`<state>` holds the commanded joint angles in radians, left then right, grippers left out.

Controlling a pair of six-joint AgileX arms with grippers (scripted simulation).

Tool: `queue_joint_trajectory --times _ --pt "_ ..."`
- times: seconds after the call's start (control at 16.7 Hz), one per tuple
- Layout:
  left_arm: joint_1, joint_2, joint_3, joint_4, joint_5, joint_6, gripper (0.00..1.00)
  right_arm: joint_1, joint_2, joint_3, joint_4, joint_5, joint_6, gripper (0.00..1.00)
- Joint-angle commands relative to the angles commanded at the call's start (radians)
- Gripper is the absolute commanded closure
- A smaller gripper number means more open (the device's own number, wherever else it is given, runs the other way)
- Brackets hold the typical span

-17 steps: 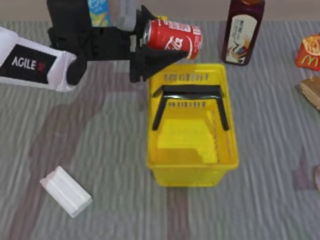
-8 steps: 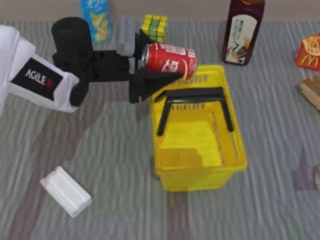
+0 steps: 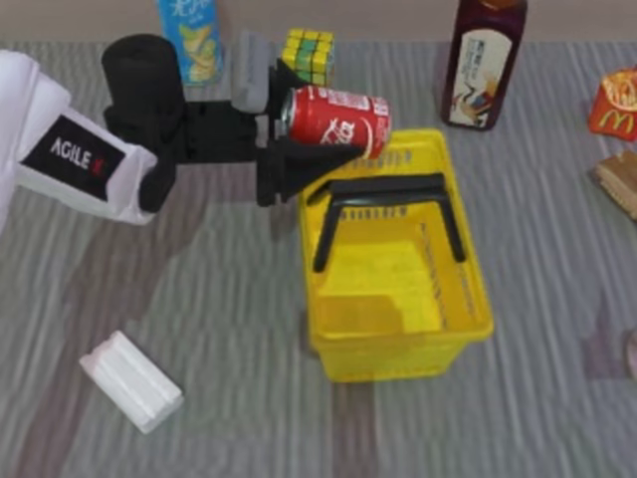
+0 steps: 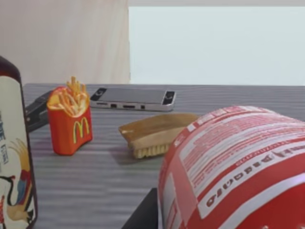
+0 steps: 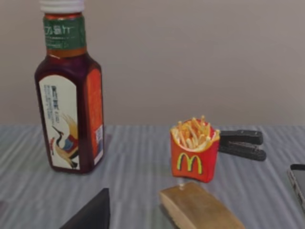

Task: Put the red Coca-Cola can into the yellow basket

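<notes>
The red Coca-Cola can [image 3: 336, 119] lies on its side in the air, held by my left gripper [image 3: 320, 118], which is shut on it near the silver top. The can hangs over the back left corner of the yellow basket [image 3: 473, 299], just above the rim and the folded black handles [image 3: 388, 189]. Up close in the left wrist view, the can [image 4: 238, 167] fills the lower right. The basket's inside looks bare. My right arm is out of the top view; only a dark edge of the right gripper [image 5: 93, 214] shows in its wrist view.
Along the back stand a blue snack can [image 3: 189, 35], a Rubik's cube [image 3: 307, 55] and a dark bottle [image 3: 485, 60]. A fries box [image 3: 617, 100] and a wooden brush [image 3: 619, 179] sit at the right. A white block [image 3: 131, 380] lies front left.
Since one second ago my left gripper carried the can a little toward the front, over the basket's back rim, and the basket shifted slightly right. Nothing moved in the last half second.
</notes>
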<state>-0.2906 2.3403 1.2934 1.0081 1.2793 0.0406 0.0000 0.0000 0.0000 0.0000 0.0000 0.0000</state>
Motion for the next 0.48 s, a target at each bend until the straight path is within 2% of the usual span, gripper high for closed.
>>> queue_joint_trajectory --times 0.24,0.48 --pt "0.0 0.0 0.0 0.0 0.0 0.0 0.02 0.0 0.0 0.0 0.0 0.0 0.0 0.0" --pt "0.0 0.0 0.0 0.0 0.0 0.0 0.0 0.0 0.0 0.0 0.0 0.0 0.0 0.0"
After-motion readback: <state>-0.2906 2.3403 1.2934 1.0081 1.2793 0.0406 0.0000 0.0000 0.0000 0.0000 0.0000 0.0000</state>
